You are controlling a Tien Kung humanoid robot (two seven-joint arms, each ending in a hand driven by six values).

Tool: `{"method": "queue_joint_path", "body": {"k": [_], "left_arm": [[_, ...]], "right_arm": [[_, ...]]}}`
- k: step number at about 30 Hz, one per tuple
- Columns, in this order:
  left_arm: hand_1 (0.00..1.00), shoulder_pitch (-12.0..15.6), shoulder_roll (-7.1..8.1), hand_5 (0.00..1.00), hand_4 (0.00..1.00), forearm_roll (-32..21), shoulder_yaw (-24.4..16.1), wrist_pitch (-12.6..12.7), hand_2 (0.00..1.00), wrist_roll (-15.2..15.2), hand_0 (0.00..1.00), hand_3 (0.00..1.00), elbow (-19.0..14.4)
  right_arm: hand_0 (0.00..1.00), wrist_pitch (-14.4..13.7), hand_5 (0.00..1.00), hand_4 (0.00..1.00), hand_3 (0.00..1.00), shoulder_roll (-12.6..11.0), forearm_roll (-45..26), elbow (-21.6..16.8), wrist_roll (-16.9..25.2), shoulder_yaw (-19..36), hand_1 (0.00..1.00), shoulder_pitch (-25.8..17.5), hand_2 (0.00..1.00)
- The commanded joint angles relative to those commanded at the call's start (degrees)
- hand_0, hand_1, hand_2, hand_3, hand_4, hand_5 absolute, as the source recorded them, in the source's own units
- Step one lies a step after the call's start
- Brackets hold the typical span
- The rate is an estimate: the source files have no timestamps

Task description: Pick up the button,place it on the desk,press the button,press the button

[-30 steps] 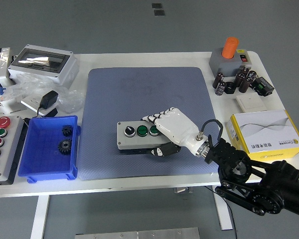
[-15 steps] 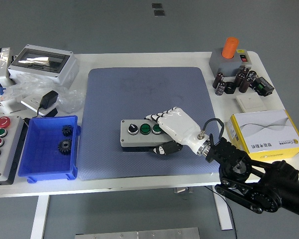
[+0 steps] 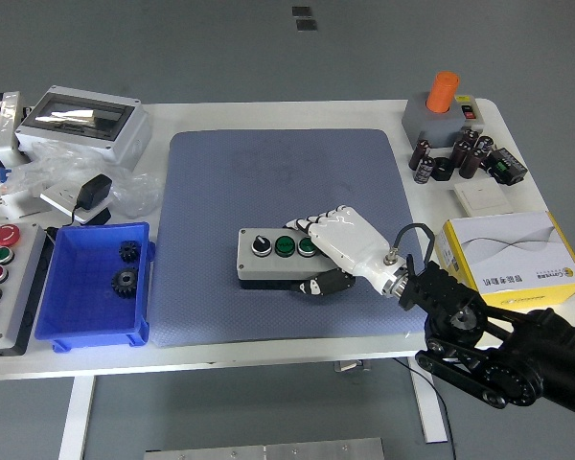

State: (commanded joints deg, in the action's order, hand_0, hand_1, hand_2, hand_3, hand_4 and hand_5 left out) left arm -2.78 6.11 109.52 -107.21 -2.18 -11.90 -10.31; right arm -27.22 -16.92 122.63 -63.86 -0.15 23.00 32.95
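Right robot hand [image 3: 328,251] clamped on button box [image 3: 276,257] right end, over blue mat [image 3: 287,182]. I'd lower flat, release gently, avoid skewing.

Beyond and left of the button box [image 3: 272,257], the blue mat [image 3: 268,172] lies bare; the blue bin [image 3: 94,331] blocks farther left.

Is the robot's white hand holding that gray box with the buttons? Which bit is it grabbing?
Yes. The right hand grips the button box by its right end, fingers over the top and thumb under the front edge.
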Motion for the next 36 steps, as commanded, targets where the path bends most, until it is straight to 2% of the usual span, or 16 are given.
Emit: {"method": "queue_joint_path", "body": {"k": [1, 6, 7, 17, 24, 25, 27, 30, 31, 32, 36], "left_arm": [[0.682, 0.0, 0.0, 0.294, 0.711, 0.0, -0.01, 0.0, 0.588, -0.01, 0.677, 0.655, 0.0], [0.682, -0.01, 0.02, 0.294, 0.711, -0.03, 0.01, 0.0, 0.588, -0.03, 0.677, 0.655, 0.0], [0.683, -0.01, 0.02, 0.294, 0.711, -0.03, 0.02, 0.0, 0.588, -0.04, 0.677, 0.655, 0.0], [0.683, 0.03, -0.02, 0.294, 0.711, 0.07, -0.07, -0.17, 0.588, 0.08, 0.677, 0.654, 0.0], [0.682, 0.12, -0.07, 0.295, 0.711, -0.21, 0.11, -0.33, 0.588, 0.42, 0.677, 0.654, 0.0], [0.682, 0.16, -0.08, 0.295, 0.711, -0.21, 0.09, -0.34, 0.588, 0.43, 0.677, 0.654, 0.0], [0.682, 0.25, -0.1, 0.295, 0.711, -0.3, 0.14, -0.38, 0.588, 0.45, 0.677, 0.654, 0.0], [0.682, 0.31, -0.12, 0.295, 0.711, -0.24, 0.07, -0.43, 0.588, 0.53, 0.677, 0.654, 0.0], [0.682, 0.31, -0.13, 0.294, 0.712, -0.2, 0.03, -0.44, 0.588, 0.57, 0.677, 0.655, 0.0], [0.682, 0.3, -0.13, 0.294, 0.712, -0.17, 0.0, -0.45, 0.588, 0.6, 0.677, 0.655, 0.0], [0.682, 0.29, -0.13, 0.294, 0.712, -0.08, -0.11, -0.46, 0.588, 0.65, 0.677, 0.655, 0.0]], "right_arm": [[0.65, -0.01, 0.111, 0.645, 0.915, -0.01, -0.06, 0.03, 0.01, -0.04, 0.722, -0.01, 0.759], [0.65, -0.07, 0.111, 0.645, 0.915, -0.01, -0.33, 0.08, 0.11, -0.12, 0.722, -0.06, 0.759], [0.691, -0.07, 0.164, 0.71, 0.977, -0.02, -0.4, 0.07, 0.17, -0.11, 0.754, -0.06, 0.823], [0.692, 0.35, 0.18, 0.731, 0.983, -0.56, -2.13, -1.33, 1.86, 1.13, 0.76, -0.25, 0.83], [0.692, 1.02, 0.19, 0.742, 0.998, -4.15, -9.56, -9.01, 4.79, 6.21, 0.763, -3.31, 0.837], [0.694, 0.84, 0.268, 0.832, 0.998, -4.87, -10.82, -10.58, 5.19, 7.49, 0.77, -3.99, 0.863], [0.694, 0.5, 0.268, 0.832, 0.998, -6.17, -12.11, -13.57, 5.39, 9.91, 0.77, -5.14, 0.863], [0.694, -0.3, 0.268, 0.832, 0.998, -8.38, -11.81, -18.11, 5.09, 13.6, 0.77, -6.63, 0.863], [0.698, -0.37, 0.374, 0.908, 0.998, -9.2, -10.84, -19.69, 4.67, 14.83, 0.775, -7.09, 0.867], [0.698, -0.39, 0.374, 0.908, 0.998, -9.74, -10.1, -20.97, 4.38, 15.83, 0.775, -7.38, 0.867], [0.698, 2.11, 0.374, 0.908, 0.998, -12.6, -5.16, -25.89, 2.36, 18.29, 0.775, -8.54, 0.867]]}}
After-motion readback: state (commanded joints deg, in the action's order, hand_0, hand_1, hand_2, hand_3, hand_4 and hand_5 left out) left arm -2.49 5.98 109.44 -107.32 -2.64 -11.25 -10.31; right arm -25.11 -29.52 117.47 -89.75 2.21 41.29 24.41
